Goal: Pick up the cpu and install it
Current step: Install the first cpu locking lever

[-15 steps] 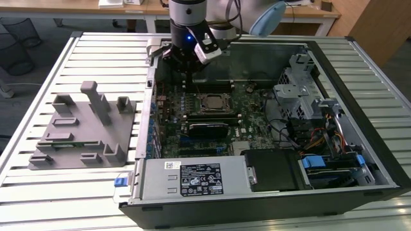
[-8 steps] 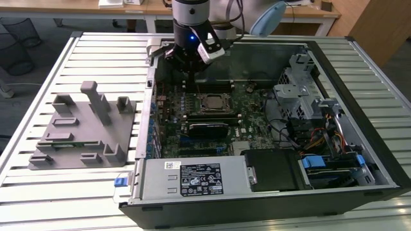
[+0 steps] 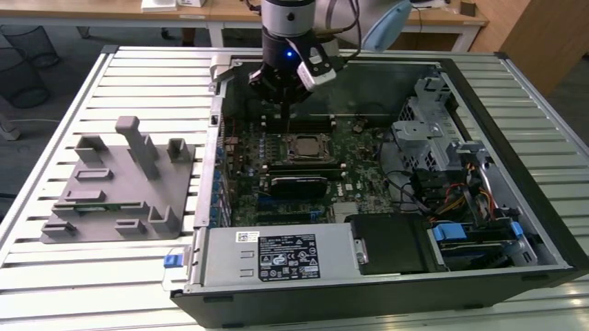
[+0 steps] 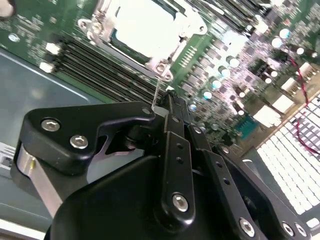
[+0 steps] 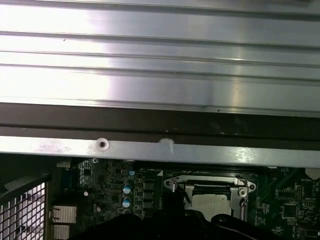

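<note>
Gripper (image 3: 287, 103) hangs over the motherboard (image 3: 359, 148), fingers closed, empty; cpu (image 3: 305, 146) sits in its socket (image 4: 142, 30) just beside it

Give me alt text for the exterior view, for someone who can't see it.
A robot arm's gripper hangs inside an open computer case lying on a slatted metal table, just beyond the cpu sitting in its motherboard socket. A grey fixture stands on the table at the exterior view's left.
</note>
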